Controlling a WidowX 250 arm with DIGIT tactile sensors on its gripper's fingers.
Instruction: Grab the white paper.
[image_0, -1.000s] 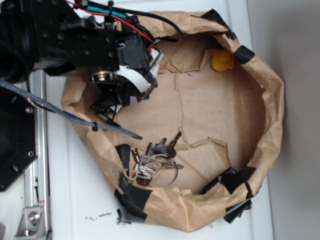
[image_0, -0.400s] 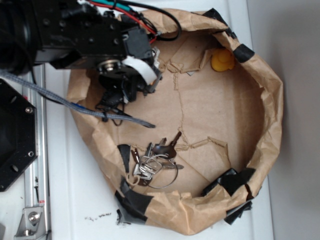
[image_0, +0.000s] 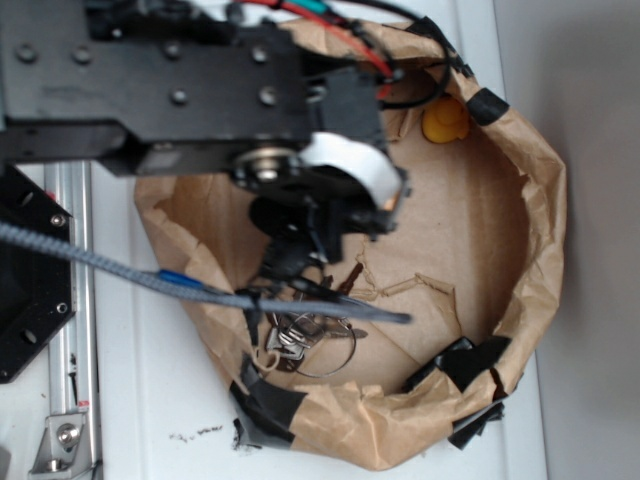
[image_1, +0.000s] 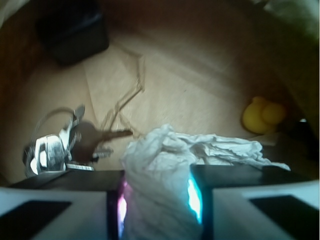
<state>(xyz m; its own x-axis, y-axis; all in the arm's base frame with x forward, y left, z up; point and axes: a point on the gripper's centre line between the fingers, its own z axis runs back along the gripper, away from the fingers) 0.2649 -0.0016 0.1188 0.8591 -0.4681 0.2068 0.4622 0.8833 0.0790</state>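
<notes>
In the wrist view the white paper (image_1: 165, 165) is a crumpled off-white wad squeezed between my gripper's (image_1: 156, 200) two fingers, with more of it spilling out to the right. The gripper is shut on it. In the exterior view the gripper (image_0: 295, 250) hangs over the middle of the brown paper bag (image_0: 530, 200), above the keys, and the arm hides the paper there.
A bunch of keys (image_1: 55, 147) on rings lies on the bag floor at the left (image_0: 305, 335). A small yellow duck (image_0: 445, 120) sits at the bag's far right rim (image_1: 262, 114). Black tape (image_0: 265, 400) patches the bag's rim. A metal rail (image_0: 70, 300) runs along the left.
The arm has swung from the bag's upper left toward its middle and risen closer to the camera, now covering part of the keys.
</notes>
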